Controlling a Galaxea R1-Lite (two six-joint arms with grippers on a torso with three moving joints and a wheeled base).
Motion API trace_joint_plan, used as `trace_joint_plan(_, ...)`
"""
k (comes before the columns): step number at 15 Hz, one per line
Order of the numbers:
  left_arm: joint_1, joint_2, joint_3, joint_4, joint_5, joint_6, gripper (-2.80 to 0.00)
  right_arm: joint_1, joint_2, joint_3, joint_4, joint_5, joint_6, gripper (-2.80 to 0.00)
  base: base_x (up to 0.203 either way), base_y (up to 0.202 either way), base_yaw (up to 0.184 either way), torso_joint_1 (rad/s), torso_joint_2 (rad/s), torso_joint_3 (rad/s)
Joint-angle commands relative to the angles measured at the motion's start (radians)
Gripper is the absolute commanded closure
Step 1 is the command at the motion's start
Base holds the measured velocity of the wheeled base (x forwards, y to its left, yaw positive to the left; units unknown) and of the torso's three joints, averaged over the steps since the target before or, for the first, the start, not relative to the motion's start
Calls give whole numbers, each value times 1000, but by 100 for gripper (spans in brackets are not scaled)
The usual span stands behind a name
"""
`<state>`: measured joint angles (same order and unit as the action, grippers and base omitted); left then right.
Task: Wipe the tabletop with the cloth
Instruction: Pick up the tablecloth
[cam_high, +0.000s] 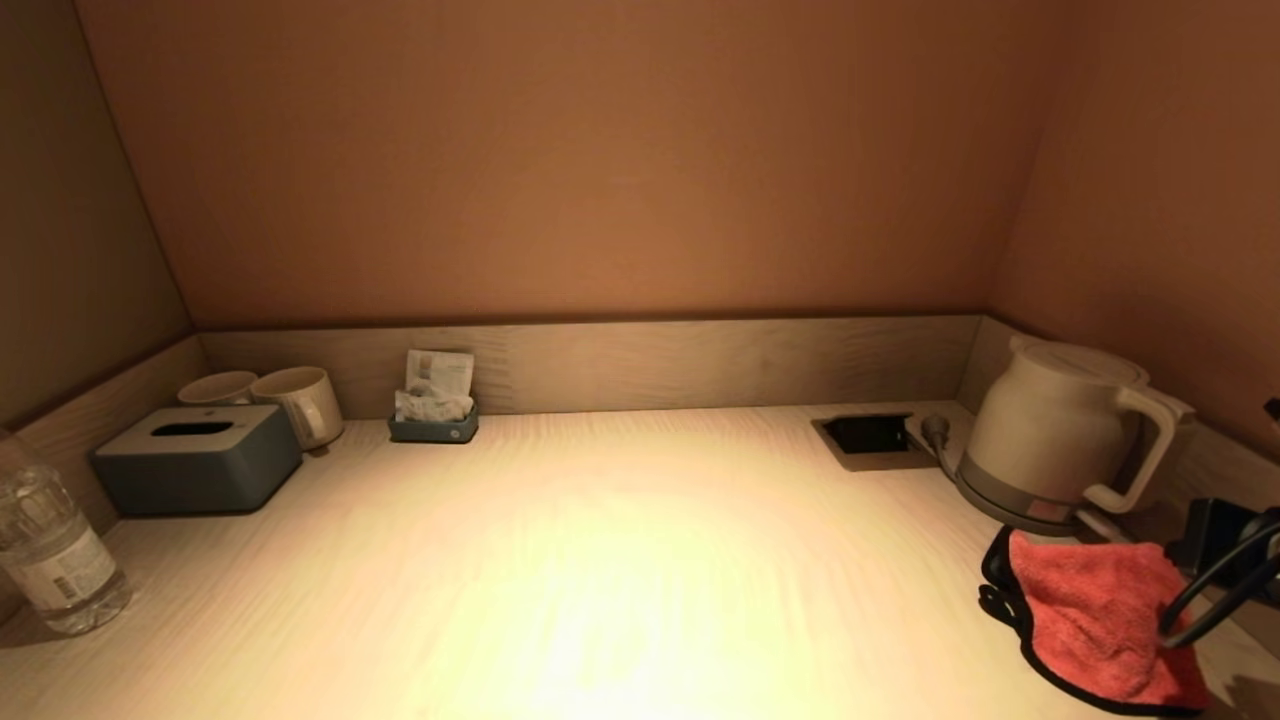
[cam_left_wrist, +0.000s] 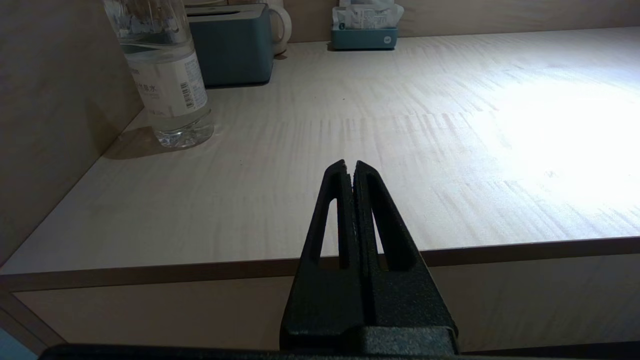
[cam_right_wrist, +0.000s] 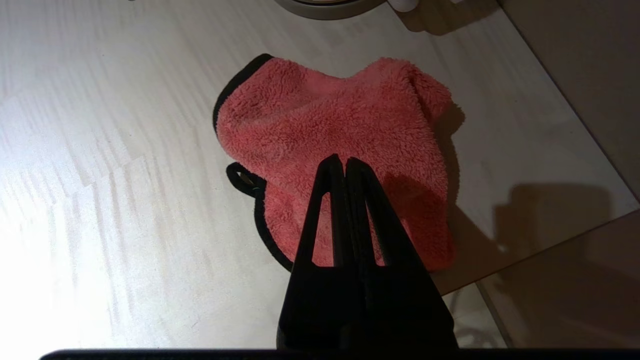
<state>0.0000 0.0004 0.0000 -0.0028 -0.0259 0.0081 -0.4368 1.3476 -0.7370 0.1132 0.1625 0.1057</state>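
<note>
At the near right corner of the surface (cam_high: 560, 560) you have the red cloth (cam_high: 1095, 625), bunched and lying flat, its black-edged hem and small loop toward the middle. Your right gripper (cam_right_wrist: 340, 162) hangs above the cloth with its jaws pressed together, holding nothing. Your left gripper (cam_left_wrist: 350, 167) sits just off the near left edge, jaws also together and empty. Beside it on the left stands a water bottle (cam_high: 50, 550). Farther back you see a grey tissue box (cam_high: 195, 458), then two mugs (cam_high: 300, 400) and a small tray of sachets (cam_high: 434, 412) against the back wall. Behind the cloth, the kettle (cam_high: 1065, 430) stands on its base beside a recessed socket (cam_high: 866, 435).
</note>
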Motion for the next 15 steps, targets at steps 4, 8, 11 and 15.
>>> trace_joint_plan(4, -2, 1, 0, 0, 0, 0, 0, -2, 56, -14, 1, 33, 0, 0, 0, 0, 0, 0, 0, 0)
trace_joint_plan(8, -1, 0, 0, 0, 0, 0, 0, -2, 68, -3, 3, 31, -3, 0, 0, 0, 0, 0, 0, 0)
trace_joint_plan(11, -2, 1, 0, 0, 0, 0, 0, 0, 88, -1, 0, 32, -1, -280, 0, 0, 0, 0, 0, 0)
trace_joint_plan(15, -2, 1, 0, 0, 0, 0, 0, 0, 87, 1, 2, 32, -9, -280, 0, 0, 0, 0, 0, 0)
